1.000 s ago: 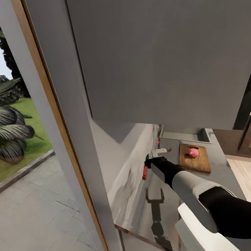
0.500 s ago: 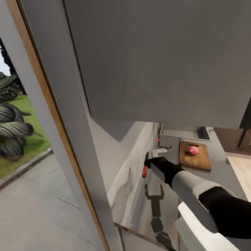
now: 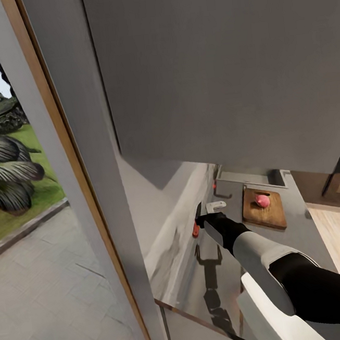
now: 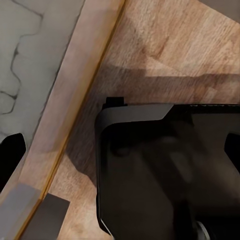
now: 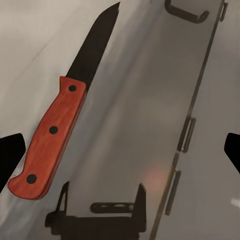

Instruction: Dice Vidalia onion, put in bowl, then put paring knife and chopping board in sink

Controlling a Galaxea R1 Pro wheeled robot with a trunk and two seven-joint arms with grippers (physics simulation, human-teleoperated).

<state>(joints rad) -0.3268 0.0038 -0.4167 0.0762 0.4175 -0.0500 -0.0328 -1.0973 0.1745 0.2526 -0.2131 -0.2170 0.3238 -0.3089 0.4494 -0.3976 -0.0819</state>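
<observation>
Nearest in the head view, the right arm reaches forward from the lower right over the grey steel table (image 3: 302, 229). Its right claw (image 3: 202, 220) hangs just above the table surface near the back wall, and its shadow lies on the steel below it. In the right wrist view the two dark fingertips (image 5: 11, 152) stand at opposite edges of the picture, wide apart, so the right claw is released and grasps nothing. The paring knife (image 5: 62, 115) lies flat on the table between them, closer to one finger, red handle toward the camera, dark blade pointing away. In the head view its red handle (image 3: 196, 231) shows just left of the claw.

Farther and to the right, the chopping board (image 3: 263, 209) lies on the table with the Vidalia onion (image 3: 262, 200) whole upon it. Beyond the board, the sink (image 3: 229, 187) sits partly under the grey wall cabinet (image 3: 222, 70).

The left wrist view shows wooden floor (image 4: 165, 45) and a dark robot part; the left claw's state cannot be told.
</observation>
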